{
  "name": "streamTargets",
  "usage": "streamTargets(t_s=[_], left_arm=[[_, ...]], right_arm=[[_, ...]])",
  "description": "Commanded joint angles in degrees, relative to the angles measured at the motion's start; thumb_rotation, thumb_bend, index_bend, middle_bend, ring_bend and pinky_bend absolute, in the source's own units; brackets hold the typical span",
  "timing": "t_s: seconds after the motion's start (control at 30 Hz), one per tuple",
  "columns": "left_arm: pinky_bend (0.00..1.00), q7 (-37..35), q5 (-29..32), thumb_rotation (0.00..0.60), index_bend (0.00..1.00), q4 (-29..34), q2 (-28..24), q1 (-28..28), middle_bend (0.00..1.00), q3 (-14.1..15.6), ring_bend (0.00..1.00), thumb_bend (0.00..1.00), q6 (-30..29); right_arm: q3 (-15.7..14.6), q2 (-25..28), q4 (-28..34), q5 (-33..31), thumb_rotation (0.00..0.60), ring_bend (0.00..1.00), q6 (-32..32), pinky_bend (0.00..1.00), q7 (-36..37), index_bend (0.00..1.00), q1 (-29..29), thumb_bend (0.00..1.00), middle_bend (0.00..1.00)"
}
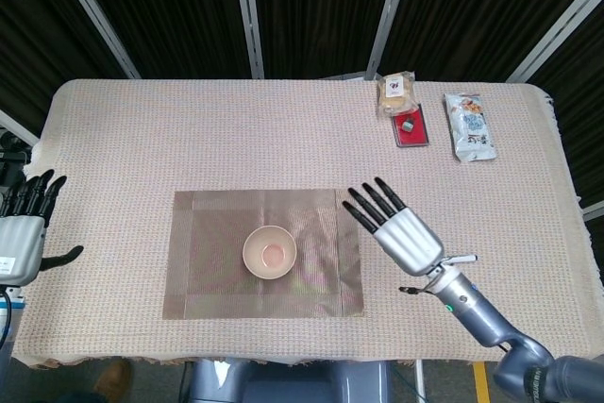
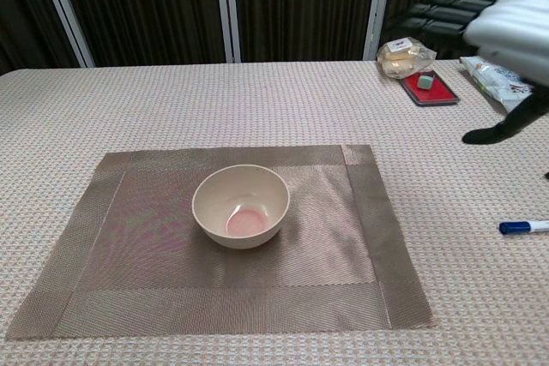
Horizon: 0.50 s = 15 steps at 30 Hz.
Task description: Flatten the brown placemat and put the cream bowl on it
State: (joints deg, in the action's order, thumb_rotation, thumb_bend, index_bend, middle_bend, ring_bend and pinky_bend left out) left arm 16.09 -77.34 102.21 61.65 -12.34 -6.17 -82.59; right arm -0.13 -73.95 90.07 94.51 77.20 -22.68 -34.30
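The placemat [image 1: 264,254] is seen lying flat on the table [image 1: 189,139], toward its near edge. The bowl [image 1: 269,252] is set upright on the mat, near its middle, with a pinkish patch visible inside at the bottom; in the chest view the bowl [image 2: 240,207] is shown standing free, touched by nothing.

The right hand [image 1: 396,228] is held above the cloth to the right of the mat, well apart from the bowl, with its fingers spread and straight and nothing held in it. A pen [image 1: 460,258] is partly hidden behind that hand's wrist in the head view; in the chest view the pen [image 2: 525,227] is seen lying on the cloth by the right edge.

The left hand [image 1: 26,228] is seen at the far left, over the table's edge, its fingers apart and empty.

At the far right of the table a red tray [image 1: 411,127], a wrapped bun [image 1: 396,92] and a snack packet [image 1: 469,125] are laid close together
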Motion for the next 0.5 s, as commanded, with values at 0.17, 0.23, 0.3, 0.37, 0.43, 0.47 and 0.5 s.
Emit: streamTargets(t_s=[0.17,0.23,0.3,0.37,0.43,0.47,0.5], left_arm=[[0.00,1.8,-3.1,0.600,0.00,-1.3,2.4,2.5,0.00,1.4,0.00,0.00,-4.6],[0.00,0.9,-3.3,0.600,0.00,-1.3,2.6,3.2,0.00,1.9,0.00,0.00,-5.0],[0.00,-0.3,-3.9,0.600,0.00,-1.3,2.5,3.8,0.00,2.4,0.00,0.00,-5.3],[0.00,-1.4,-5.1,0.600,0.00,-1.9,2.2,4.2,0.00,2.7,0.00,0.00,-5.7],[0.00,-2.1,-5.6,0.600,0.00,-2.3,2.1,4.3,0.00,2.9,0.00,0.00,-5.7],[0.00,-2.4,-5.7,0.600,0.00,-2.5,2.1,4.4,0.00,3.0,0.00,0.00,-5.6],[0.00,-2.8,-5.8,0.600,0.00,-2.7,2.0,4.4,0.00,3.1,0.00,0.00,-5.4]], right_arm=[[-0.4,7.3,2.2,-6.9,0.600,0.00,10.0,0.00,12.5,0.00,11.7,0.00,0.00],[-0.4,7.8,1.2,-8.8,0.600,0.00,11.0,0.00,14.6,0.00,14.0,0.00,0.00],[-0.6,7.9,-1.4,-10.2,0.600,0.00,11.8,0.00,15.0,0.00,16.1,0.00,0.00],[-0.7,7.1,-4.2,-10.2,0.600,0.00,12.7,0.00,15.4,0.00,17.6,0.00,0.00],[-0.6,6.6,-5.8,-10.2,0.600,0.00,13.0,0.00,16.0,0.00,18.4,0.00,0.00],[-0.6,6.4,-6.3,-10.1,0.600,0.00,13.0,0.00,16.3,0.00,18.7,0.00,0.00],[-0.5,6.3,-6.9,-10.2,0.600,0.00,13.0,0.00,16.7,0.00,19.2,0.00,0.00]])
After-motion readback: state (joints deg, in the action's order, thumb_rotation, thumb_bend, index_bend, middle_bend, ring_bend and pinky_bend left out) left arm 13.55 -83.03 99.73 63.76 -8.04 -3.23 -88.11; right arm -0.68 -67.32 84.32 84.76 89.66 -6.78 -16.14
